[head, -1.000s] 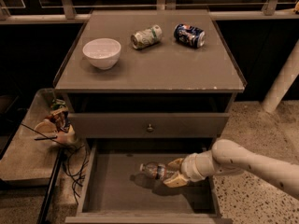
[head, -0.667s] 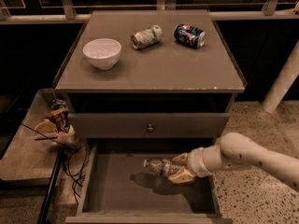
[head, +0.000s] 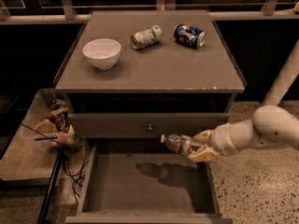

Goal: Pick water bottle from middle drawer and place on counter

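Observation:
The water bottle [head: 176,143] is clear with a white cap pointing left. It lies sideways in my gripper [head: 202,145], held in the air above the open middle drawer [head: 145,183]. My gripper comes in from the right on a pale arm and is shut on the bottle's base end. The bottle's shadow falls on the drawer's plain floor. The bottle is level with the knobbed drawer front [head: 149,126], below the counter [head: 154,64].
On the counter sit a white bowl [head: 101,53], a green-white can [head: 145,36] and a blue can [head: 189,35], both on their sides. A low side tray [head: 28,148] with clutter and cables stands at the left. A pale post [head: 282,78] rises at right.
My gripper has lifted the water bottle up off the drawer floor and carried it slightly right; it now hangs above the drawer, near the knobbed front.

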Action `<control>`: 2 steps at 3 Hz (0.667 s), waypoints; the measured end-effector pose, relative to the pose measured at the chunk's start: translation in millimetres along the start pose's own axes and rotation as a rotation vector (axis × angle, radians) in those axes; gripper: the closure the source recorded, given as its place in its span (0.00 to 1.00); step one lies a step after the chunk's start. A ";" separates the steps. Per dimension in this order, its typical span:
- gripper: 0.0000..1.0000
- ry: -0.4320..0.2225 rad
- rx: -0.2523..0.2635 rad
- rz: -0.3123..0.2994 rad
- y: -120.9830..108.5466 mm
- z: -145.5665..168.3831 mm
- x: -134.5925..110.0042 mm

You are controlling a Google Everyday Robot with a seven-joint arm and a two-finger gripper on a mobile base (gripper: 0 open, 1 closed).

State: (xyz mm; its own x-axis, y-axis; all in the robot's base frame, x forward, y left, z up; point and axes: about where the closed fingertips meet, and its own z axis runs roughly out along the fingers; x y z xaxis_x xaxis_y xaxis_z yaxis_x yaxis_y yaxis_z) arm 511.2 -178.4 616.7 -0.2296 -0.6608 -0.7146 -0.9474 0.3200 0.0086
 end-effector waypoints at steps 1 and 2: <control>1.00 -0.002 0.059 0.022 4.3 -55.7 -22.1; 1.00 -0.002 0.059 0.022 4.3 -55.7 -22.1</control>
State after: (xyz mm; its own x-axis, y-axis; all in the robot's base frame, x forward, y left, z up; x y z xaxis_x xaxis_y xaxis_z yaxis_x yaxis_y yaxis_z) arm 499.7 -200.3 671.5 -0.2495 -0.6520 -0.7160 -0.9273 0.3739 -0.0174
